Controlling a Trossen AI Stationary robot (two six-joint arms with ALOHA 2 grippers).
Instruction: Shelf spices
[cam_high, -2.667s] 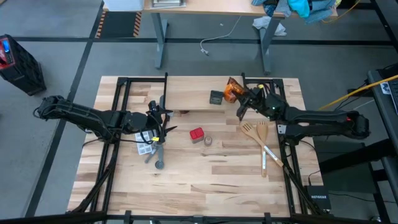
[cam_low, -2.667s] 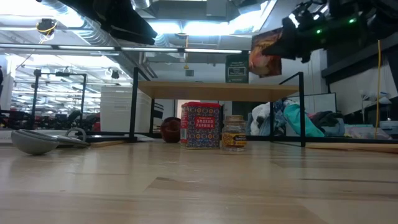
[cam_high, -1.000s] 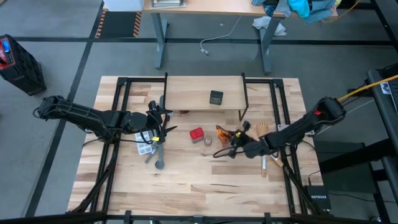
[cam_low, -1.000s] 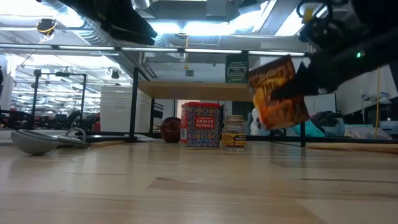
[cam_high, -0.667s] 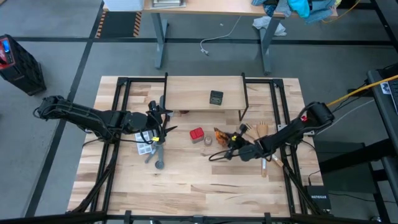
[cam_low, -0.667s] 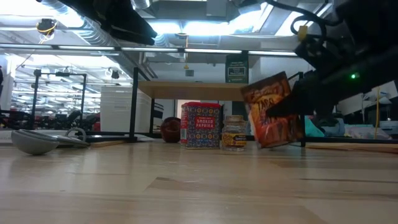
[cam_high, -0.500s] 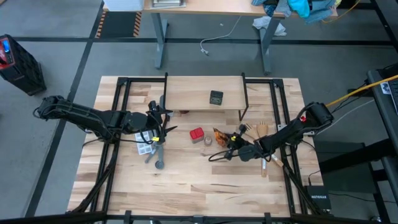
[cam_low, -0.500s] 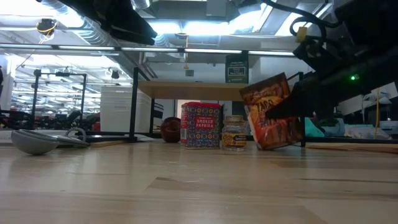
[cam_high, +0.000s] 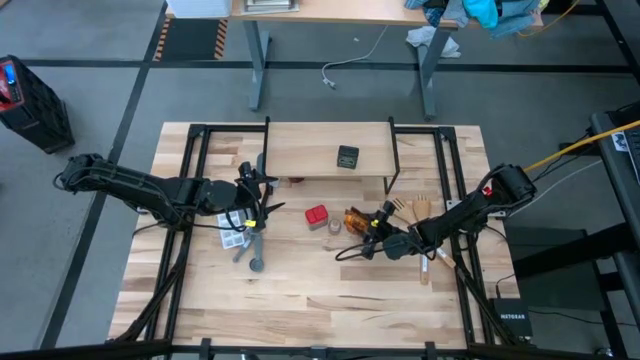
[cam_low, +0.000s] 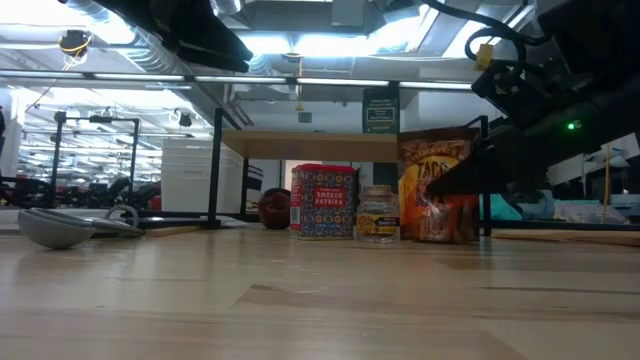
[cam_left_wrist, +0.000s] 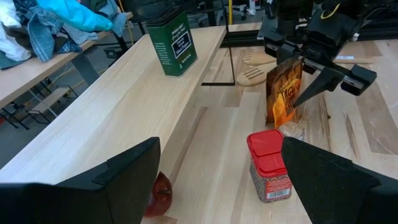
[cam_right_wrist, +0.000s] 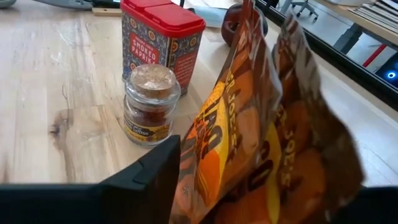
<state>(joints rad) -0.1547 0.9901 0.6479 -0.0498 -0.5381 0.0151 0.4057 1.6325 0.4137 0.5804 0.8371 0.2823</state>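
Grey floor surrounds the butcher-block table (cam_high: 300, 290) in the high view. We note the shelf (cam_high: 300, 155) at the far edge, carrying a dark grey box (cam_high: 347, 156). The orange packet (cam_high: 356, 218) stands just in front of the shelf and directly ahead of the right gripper (cam_high: 372, 232), beside the red box (cam_high: 316, 215). The left gripper (cam_high: 262, 205) waits well apart to the other side, so we judge the right arm nearer.

At table height we find the packet (cam_low: 437, 187) upright on the table, crinkled and glossy, its long axis vertical, next to a small glass jar (cam_low: 377, 213) and the printed red tin (cam_low: 324, 201), all below the plank.

From the left wrist we see the left fingers (cam_left_wrist: 130, 171) spread wide and empty.

From the right wrist, the packet (cam_right_wrist: 261, 137) fills the gap between parted fingers (cam_right_wrist: 152, 171); whether they touch it, we cannot tell.
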